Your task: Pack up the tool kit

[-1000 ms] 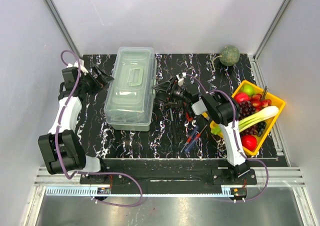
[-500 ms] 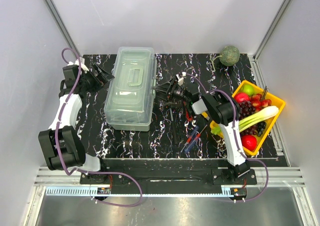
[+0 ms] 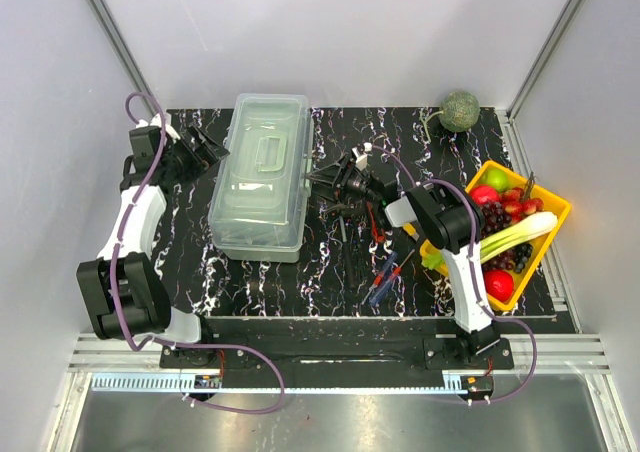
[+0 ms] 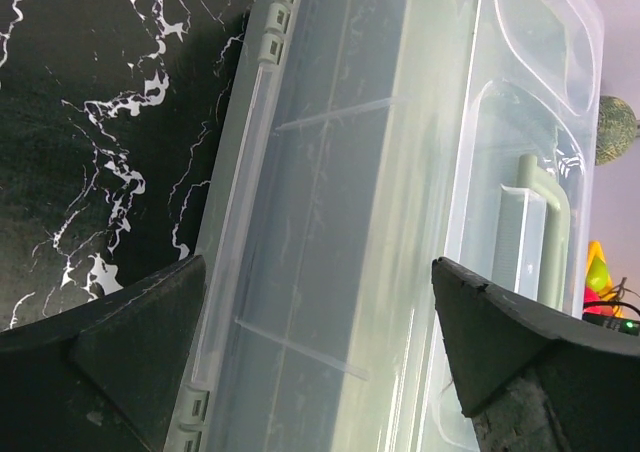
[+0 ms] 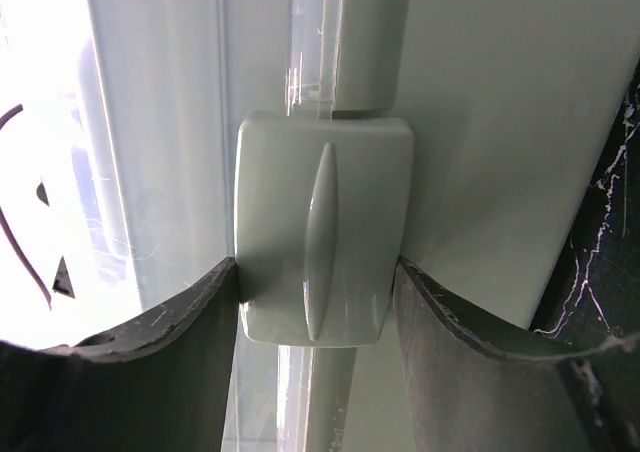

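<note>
- Right now the toolbox (image 3: 260,177) sits closed on the left half of the black marbled counter (image 3: 300,272), its clear lid (image 4: 400,172) down and the carry handle (image 4: 535,222) lying flat on top
- Most of the hand tools are loose on the counter, between the toolbox and the yellow fruit tray (image 3: 556,208): a dark jumble of tools (image 3: 345,210) just beside the box, and the screwdrivers (image 3: 385,275) nearer the arms
- So nothing looks packed yet; I'd say the step in hand is getting the box open
- The right end effector (image 3: 335,179) is at the box's right side, and its wrist view shows the two fingers (image 5: 190,322) pressed against either side of the pale green latch (image 5: 322,237), clamped on it
- The left end effector (image 3: 205,150) hangs at the box's far left side with its jaws spread wide and nothing between them but a view of the lid; whether it touches the box I cannot tell
- Next, I reckon, the latch has to be swung outward off the lid's lip without dragging the light box sideways, so the left arm may need to steady it
- After that the lid must be lifted before any tool goes in
</note>
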`<action>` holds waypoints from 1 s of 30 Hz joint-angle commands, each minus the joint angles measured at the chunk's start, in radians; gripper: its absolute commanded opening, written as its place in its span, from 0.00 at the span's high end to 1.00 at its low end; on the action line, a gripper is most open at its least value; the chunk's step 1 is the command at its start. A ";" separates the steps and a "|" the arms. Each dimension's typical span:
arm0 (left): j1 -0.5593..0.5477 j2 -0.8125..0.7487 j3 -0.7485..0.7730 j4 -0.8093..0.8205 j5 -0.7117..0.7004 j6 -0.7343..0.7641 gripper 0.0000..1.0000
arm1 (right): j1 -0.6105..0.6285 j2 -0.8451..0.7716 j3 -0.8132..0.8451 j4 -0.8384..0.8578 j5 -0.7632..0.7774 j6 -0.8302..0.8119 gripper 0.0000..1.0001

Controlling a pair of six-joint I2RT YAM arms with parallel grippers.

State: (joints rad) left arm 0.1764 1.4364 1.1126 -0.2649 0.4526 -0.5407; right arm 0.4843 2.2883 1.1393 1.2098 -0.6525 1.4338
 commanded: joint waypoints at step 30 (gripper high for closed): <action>-0.101 0.045 0.007 -0.255 -0.111 0.065 0.01 | 0.013 -0.208 -0.113 0.078 0.155 0.065 0.84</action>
State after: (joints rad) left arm 0.1188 1.4418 1.1522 -0.3027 0.3294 -0.5251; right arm 0.4953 2.0903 1.0416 0.9230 -0.5079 1.3186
